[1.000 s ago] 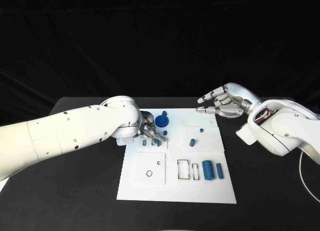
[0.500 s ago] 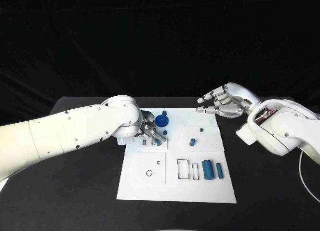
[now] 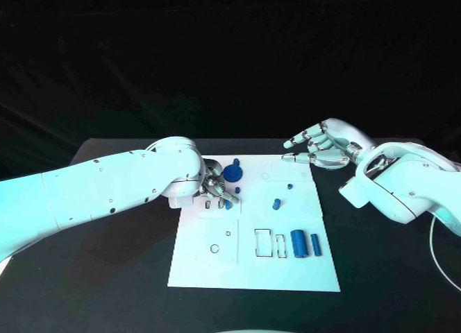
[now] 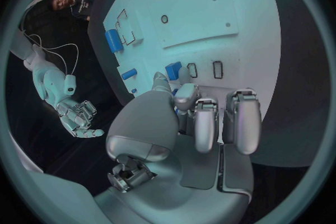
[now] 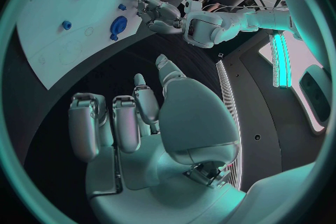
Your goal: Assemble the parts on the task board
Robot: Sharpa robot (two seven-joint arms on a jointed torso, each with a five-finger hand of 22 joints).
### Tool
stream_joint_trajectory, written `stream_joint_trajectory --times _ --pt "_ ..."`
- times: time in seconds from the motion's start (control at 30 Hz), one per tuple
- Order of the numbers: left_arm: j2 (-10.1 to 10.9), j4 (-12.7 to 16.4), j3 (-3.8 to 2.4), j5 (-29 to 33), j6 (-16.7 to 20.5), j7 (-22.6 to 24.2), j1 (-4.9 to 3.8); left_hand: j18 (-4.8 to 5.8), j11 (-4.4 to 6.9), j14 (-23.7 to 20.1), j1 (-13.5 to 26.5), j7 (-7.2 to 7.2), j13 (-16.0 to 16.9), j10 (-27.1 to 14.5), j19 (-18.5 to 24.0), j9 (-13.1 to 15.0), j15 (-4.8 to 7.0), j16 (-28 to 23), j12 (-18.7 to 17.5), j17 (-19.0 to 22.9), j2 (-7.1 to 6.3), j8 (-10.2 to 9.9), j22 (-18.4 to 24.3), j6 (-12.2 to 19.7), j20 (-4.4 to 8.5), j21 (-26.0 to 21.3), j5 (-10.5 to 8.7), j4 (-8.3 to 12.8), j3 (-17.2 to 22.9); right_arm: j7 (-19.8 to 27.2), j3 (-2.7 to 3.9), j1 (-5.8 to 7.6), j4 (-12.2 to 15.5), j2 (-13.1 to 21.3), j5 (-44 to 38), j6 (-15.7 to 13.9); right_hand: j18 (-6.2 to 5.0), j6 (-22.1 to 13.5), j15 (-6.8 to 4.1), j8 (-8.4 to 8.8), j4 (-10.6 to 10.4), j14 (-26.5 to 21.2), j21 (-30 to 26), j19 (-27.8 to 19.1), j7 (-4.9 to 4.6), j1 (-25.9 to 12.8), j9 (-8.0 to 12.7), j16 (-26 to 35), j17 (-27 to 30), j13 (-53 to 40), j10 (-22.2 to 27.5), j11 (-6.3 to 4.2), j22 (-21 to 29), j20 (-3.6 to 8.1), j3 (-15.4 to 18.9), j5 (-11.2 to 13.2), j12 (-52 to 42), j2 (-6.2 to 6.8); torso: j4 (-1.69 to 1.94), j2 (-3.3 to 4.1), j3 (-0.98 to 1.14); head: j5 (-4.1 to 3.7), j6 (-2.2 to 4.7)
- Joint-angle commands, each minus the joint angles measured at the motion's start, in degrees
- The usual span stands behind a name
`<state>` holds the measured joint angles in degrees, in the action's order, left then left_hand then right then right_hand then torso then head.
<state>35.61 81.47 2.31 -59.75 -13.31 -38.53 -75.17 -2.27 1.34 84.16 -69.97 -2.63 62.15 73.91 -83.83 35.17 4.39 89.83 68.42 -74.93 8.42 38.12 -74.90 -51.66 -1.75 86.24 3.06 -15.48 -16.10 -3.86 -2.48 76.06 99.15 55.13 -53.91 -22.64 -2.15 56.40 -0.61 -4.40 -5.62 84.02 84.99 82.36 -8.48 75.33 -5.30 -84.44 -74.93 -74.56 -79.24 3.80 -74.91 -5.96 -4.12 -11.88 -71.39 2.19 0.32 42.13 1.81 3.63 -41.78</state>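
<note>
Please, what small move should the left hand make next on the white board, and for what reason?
Probably lower the small blue part into the slot beside it. The left hand pinches that part at its fingertips just over the task board, next to two small rectangular slots, while the right hand hovers open at the far right corner.

Light fell from above and lit the white board [image 3: 255, 229] brightly, while the black tabletop [image 3: 110, 277] and the backdrop behind it stayed very dark. Soft highlights lay on the white arms. The head view was fairly sharp. Both wrist views were fisheye circles in dark frames; straight board edges bent, and a lit strip [image 5: 281, 59] glared in the right one.
</note>
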Motion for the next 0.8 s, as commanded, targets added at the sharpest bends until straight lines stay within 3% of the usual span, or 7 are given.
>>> stream_joint_trajectory --times 0.03,0.53,0.8 --pt "-0.14 -0.03 0.00 0.36 -1.23 0.04 0.00 0.95 0.03 5.84 -0.61 0.04 0.08 0.36 -3.88 0.06 0.41 0.17 0.36 -15.07 -0.18 0.35 -8.69 0.31 0.35 0.18 -0.26 0.18 0.03 0.10 -0.01 -0.04 0.02 -0.10 -0.02 0.53 -0.43 0.48 -0.01 -0.39 -0.03 3.59 -0.21 -0.29 0.04 0.13 -0.07 0.28 -3.69 -0.02 0.02 -0.32 -4.76 0.15 0.38 -0.20 -0.01 -0.48 -0.01 -0.02 0.01 0.02 -0.07" --pt "-0.20 -0.03 0.01 0.36 -2.17 -0.02 0.00 0.96 0.02 5.84 -2.45 0.04 0.11 0.35 -3.89 0.66 0.40 0.17 0.38 -15.07 -0.30 0.44 -8.79 0.42 0.33 0.22 -0.25 1.27 0.61 0.14 -0.04 -0.04 0.03 -0.16 0.07 0.61 -0.43 0.48 -0.01 -0.39 -0.03 3.59 -0.21 -0.29 0.04 0.13 -0.07 0.28 -3.69 -0.02 0.02 -0.32 -4.76 0.15 0.38 -0.20 -0.01 -0.48 0.02 -0.01 0.01 -0.02 -0.25" --pt "-0.69 -0.29 0.02 0.36 -1.97 -0.04 0.01 1.00 0.15 5.84 -5.76 0.17 0.29 0.43 -3.94 1.21 0.48 0.17 0.49 -15.07 0.48 0.37 -9.02 0.55 0.37 0.33 -0.23 3.61 2.60 0.10 -0.04 -0.04 -0.11 -0.24 0.09 0.71 -0.42 0.53 -0.02 -0.41 -0.09 3.62 -0.19 -0.26 0.04 0.12 -0.08 0.24 -3.79 -0.11 -0.06 -0.32 -4.79 0.16 0.45 -0.30 -0.13 -0.54 -0.01 0.02 0.00 0.00 -0.36"
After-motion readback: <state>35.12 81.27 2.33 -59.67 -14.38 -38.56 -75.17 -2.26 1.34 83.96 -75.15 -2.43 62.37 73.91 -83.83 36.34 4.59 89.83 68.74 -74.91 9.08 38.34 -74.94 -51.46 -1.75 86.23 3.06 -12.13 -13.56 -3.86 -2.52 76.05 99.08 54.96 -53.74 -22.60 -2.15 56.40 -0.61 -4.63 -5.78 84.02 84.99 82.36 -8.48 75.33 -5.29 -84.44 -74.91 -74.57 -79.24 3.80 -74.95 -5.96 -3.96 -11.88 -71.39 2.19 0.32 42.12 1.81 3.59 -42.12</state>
